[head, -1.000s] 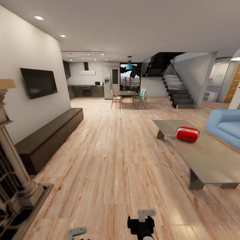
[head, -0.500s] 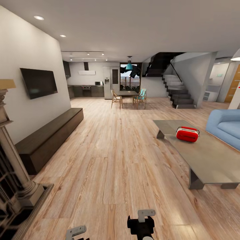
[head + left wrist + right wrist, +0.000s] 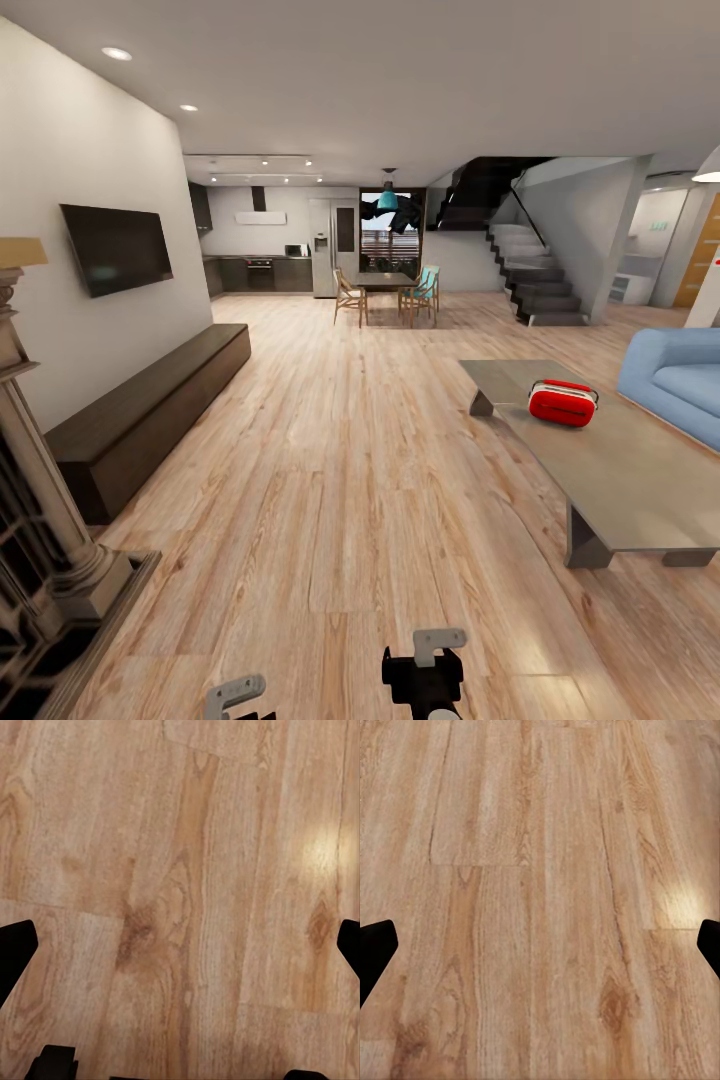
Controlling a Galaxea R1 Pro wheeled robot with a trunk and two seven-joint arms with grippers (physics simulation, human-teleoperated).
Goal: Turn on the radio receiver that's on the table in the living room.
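Note:
The red radio receiver [image 3: 562, 402] with its white band lies on the grey low table [image 3: 640, 490] at the right of the head view, near the table's far end. It is well ahead of me and to the right. The end of my left arm [image 3: 235, 693] and of my right arm [image 3: 428, 668] show at the bottom edge, far from the table. My left gripper [image 3: 180, 949] is open over bare wood planks. My right gripper [image 3: 540, 945] is open too, with nothing between its fingers.
A blue sofa [image 3: 680, 385] stands behind the table at the right. A long dark bench [image 3: 150, 410] runs under the wall TV [image 3: 117, 247] at the left, and a pillared mantel [image 3: 40, 500] is near left. Dining table and chairs [image 3: 385, 290], and stairs [image 3: 535, 275], lie far back.
The end of my left arm has crept slightly right and up at the bottom of the head view. Everything else stays as it was.

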